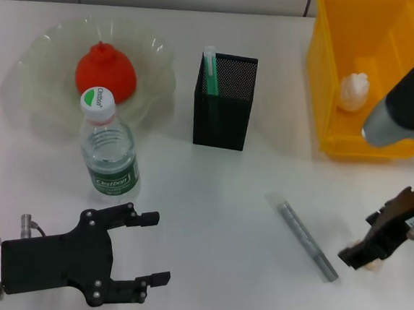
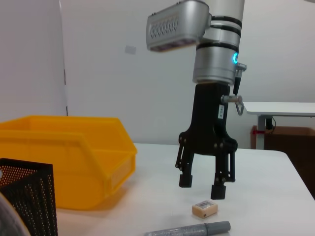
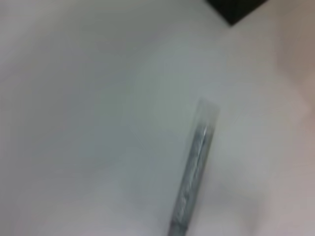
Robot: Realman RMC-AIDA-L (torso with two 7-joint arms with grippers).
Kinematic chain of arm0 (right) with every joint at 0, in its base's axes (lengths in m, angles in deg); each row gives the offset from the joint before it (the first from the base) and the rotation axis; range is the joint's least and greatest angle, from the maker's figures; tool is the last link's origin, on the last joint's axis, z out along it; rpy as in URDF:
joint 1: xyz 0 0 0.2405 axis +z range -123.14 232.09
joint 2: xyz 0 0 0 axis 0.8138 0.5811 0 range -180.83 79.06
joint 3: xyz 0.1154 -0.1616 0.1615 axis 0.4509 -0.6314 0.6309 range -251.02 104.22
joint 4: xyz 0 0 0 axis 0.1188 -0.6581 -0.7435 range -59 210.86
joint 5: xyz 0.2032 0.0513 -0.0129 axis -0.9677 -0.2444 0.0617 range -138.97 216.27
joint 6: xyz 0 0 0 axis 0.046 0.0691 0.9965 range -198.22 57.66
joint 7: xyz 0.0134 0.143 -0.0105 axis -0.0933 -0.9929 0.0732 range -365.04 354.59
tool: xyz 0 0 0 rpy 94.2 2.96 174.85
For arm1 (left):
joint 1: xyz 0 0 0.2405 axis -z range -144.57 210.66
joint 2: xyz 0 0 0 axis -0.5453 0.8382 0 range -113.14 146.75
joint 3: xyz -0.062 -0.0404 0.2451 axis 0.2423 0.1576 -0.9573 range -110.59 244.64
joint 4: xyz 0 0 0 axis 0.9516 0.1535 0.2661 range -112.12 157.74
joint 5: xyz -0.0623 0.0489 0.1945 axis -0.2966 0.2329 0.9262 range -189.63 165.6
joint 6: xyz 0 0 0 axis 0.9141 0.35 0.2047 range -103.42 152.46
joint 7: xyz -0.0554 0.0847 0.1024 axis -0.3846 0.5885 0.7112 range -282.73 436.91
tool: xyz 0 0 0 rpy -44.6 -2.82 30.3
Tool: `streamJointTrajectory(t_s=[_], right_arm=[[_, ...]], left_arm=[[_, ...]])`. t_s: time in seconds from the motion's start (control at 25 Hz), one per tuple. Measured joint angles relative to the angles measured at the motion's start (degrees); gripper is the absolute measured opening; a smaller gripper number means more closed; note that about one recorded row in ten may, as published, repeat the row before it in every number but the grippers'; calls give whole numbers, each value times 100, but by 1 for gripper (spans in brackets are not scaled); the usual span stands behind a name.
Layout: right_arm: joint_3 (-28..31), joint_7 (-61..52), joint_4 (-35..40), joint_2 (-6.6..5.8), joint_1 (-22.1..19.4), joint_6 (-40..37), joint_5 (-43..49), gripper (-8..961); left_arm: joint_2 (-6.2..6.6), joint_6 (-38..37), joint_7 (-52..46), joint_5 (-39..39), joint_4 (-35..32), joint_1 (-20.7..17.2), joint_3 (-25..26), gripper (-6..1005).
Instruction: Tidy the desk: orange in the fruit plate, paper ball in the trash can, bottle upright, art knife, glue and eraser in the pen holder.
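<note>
The orange lies in the fruit plate at the back left of the desk. The bottle stands upright in front of the plate. The art knife stands in the pen holder. The paper ball lies in the trash can. The glue lies flat at the front right. My right gripper is open and hangs just above the eraser, not touching it. My left gripper is open and empty, in front of the bottle.
The left wrist view also shows the trash can, a corner of the pen holder and the glue next to the eraser. The right wrist view shows the glue on the bare desk.
</note>
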Motion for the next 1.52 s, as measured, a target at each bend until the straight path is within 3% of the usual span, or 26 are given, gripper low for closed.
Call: streamJointTrajectory(t_s=[0.96, 1.4, 1.52], right_arm=[[-244, 74, -839, -14, 131, 408, 314, 636], [-296, 85, -911, -4, 154, 465, 292, 260], [-257, 84, -635, 1, 113, 422, 251, 264]], left_arm=[[0, 19, -26, -1, 0, 57, 2, 802], [-4, 19, -27, -1, 0, 55, -2, 802], [-9, 18, -27, -1, 0, 56, -7, 802]])
